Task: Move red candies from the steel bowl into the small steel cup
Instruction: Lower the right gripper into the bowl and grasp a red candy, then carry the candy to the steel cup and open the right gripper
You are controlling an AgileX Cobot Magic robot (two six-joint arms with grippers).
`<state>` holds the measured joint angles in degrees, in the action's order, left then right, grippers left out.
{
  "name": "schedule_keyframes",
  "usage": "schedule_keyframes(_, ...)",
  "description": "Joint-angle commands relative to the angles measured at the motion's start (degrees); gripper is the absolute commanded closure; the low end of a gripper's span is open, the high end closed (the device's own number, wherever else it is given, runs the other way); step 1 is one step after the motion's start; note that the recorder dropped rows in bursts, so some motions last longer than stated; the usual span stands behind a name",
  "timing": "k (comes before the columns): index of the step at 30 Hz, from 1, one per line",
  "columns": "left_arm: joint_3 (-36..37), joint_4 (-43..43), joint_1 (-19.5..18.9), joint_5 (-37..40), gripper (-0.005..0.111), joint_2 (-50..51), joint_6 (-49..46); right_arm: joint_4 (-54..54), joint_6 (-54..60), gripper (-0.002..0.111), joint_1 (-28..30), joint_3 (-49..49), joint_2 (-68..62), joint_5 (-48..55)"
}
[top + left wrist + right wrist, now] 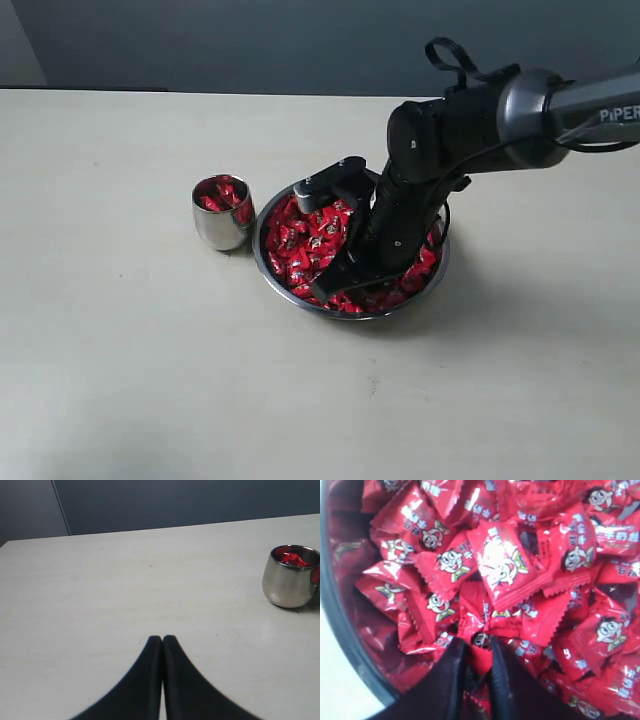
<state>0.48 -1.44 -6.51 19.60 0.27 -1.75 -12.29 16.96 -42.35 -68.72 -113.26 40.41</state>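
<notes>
Exterior: my right hand [340, 285] is down in the bowl [350, 316], tips among the candies [300, 245]. The cup [222, 225] stands just left of the bowl on the table [120, 350], with candies inside. Left wrist: my left hand [162, 639] is closed, tips touching, above the table, well apart from the cup. Right wrist: my right fingers pinch one candy [479, 658] near the bowl's wall.
</notes>
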Motion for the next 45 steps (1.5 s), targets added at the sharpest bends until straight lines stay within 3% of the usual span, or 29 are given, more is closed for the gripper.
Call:
schedule_keyframes(1,-0.48,-0.11,0.31,-0.28,0.106,-0.27,0.07,0.2,0.03,0.108,0.03,0.04,1.37,-0.61)
schedule_keyframes(12,-0.48,-0.11,0.31,-0.28,0.106,-0.27,0.07,-0.32,0.03,0.108,-0.12,-0.19,9.64,-3.04)
schedule_keyframes(18,-0.48,-0.11,0.31,-0.28,0.106,-0.27,0.07,-11.16,5.33,0.108,-0.12,-2.81,10.61,-10.63)
schedule_keyframes(25,-0.48,-0.11,0.31,-0.28,0.106,-0.27,0.07,-27.01,17.28,0.108,-2.38,-15.72,1.44,-11.52)
schedule_keyframes(34,-0.48,-0.11,0.31,-0.28,0.106,-0.27,0.07,-28.32,17.28,0.108,-3.63,-29.9,-15.33,-10.58)
schedule_keyframes(36,-0.48,-0.11,0.31,-0.28,0.106,-0.27,0.07,-28.17,17.28,0.101,-3.63,-30.18,-16.29,-10.79)
schedule_keyframes(40,-0.48,-0.11,0.31,-0.28,0.106,-0.27,0.07,-27.56,17.28,0.068,-3.63,-30.5,-15.47,-10.02)
schedule_keyframes(45,-0.48,-0.11,0.31,-0.28,0.106,-0.27,0.07,-23.79,15.97,0.068,-3.63,-30.5,-12.35,-7.79)
